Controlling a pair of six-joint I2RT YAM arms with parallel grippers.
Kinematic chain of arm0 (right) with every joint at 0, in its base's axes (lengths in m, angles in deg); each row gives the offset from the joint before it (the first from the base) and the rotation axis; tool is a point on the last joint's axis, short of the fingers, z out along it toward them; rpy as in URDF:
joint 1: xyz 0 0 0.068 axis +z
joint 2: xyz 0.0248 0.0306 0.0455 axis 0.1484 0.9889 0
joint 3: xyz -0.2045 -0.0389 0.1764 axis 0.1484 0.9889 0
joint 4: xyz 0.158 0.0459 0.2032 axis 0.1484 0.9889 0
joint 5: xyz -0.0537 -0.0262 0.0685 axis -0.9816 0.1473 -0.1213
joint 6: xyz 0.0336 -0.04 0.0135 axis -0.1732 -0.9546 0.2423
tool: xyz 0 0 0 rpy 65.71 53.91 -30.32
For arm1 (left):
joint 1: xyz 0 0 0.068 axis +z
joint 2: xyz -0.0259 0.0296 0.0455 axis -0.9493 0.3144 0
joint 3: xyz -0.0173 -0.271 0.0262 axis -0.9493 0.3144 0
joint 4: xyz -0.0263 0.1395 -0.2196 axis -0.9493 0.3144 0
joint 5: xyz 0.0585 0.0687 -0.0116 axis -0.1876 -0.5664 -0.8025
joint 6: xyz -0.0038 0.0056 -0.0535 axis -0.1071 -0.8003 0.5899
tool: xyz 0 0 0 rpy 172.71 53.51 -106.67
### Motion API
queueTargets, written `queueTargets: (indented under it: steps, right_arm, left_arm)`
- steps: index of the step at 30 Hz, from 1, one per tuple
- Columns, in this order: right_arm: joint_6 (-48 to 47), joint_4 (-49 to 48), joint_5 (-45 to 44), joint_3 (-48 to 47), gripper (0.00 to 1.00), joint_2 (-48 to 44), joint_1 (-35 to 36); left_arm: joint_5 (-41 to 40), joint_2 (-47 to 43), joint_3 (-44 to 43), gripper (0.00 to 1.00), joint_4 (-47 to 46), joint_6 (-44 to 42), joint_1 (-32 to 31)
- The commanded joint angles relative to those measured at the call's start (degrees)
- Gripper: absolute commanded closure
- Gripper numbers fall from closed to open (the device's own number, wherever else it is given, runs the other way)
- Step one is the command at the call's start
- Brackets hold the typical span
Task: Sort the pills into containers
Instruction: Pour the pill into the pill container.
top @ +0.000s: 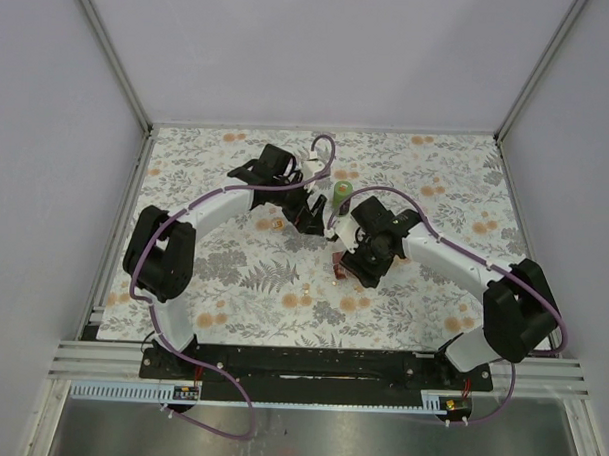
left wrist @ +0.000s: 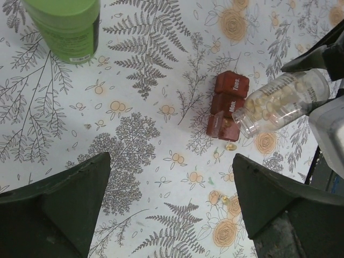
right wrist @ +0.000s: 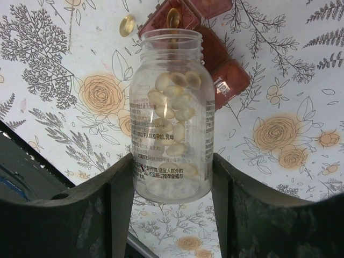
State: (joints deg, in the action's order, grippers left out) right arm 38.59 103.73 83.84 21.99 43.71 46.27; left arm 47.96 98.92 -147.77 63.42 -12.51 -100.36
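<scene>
With right gripper [right wrist: 172, 166] clenched on the tilted clear bottle [right wrist: 144, 134] of pills [right wrist: 177, 80], hold its mouth just over the open red pill box [right wrist: 228, 75], tip slowly for one at a time, mind the stray pill [right wrist: 127, 25] beside it, leave left gripper [left wrist: 169, 177] gaping empty.

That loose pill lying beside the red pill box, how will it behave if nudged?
The pill looks rounded and glossy, so it would probably roll or skid on the cloth. Tiny beside the pill box, it is likely light. Its translucent shell suggests soft gel, possibly squashable.
</scene>
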Motion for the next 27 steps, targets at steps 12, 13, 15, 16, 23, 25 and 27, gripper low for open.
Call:
queueTargets:
  steps: [12, 13, 15, 16, 23, 25, 27]
  right_arm:
    - [-0.2, 5.2, -3.4, -5.7, 1.0, 2.9, 2.2]
    - [-0.4, 5.4, -3.4, -6.1, 1.0, 3.1, 2.2]
    - [-0.4, 6.3, -3.7, -6.8, 1.0, 3.8, 2.4]
    - [-0.5, 6.5, -3.7, -7.0, 1.0, 3.9, 2.5]
    - [-0.8, 7.6, -4.5, -8.4, 1.0, 5.3, 3.2]
    - [-0.9, 7.7, -4.6, -8.6, 1.0, 5.5, 3.1]
    - [-0.9, 7.9, -4.6, -8.9, 1.0, 5.8, 3.2]
  left_arm:
    - [-2.7, -3.0, 0.4, 0.01, -3.3, 1.8, 1.2]
    - [-2.7, -3.0, 0.4, 0.01, -3.3, 1.8, 1.3]
    - [-2.6, -3.0, 0.4, 0.01, -3.2, 1.8, 1.3]
    - [-2.6, -3.2, 0.5, 0.01, -3.2, 1.8, 1.4]
    - [-2.4, -3.3, 0.8, 0.01, -3.2, 1.8, 1.5]
    - [-2.4, -3.3, 0.6, 0.01, -3.2, 1.8, 1.7]
    - [-2.3, -3.4, 0.6, 0.01, -3.2, 1.8, 1.8]
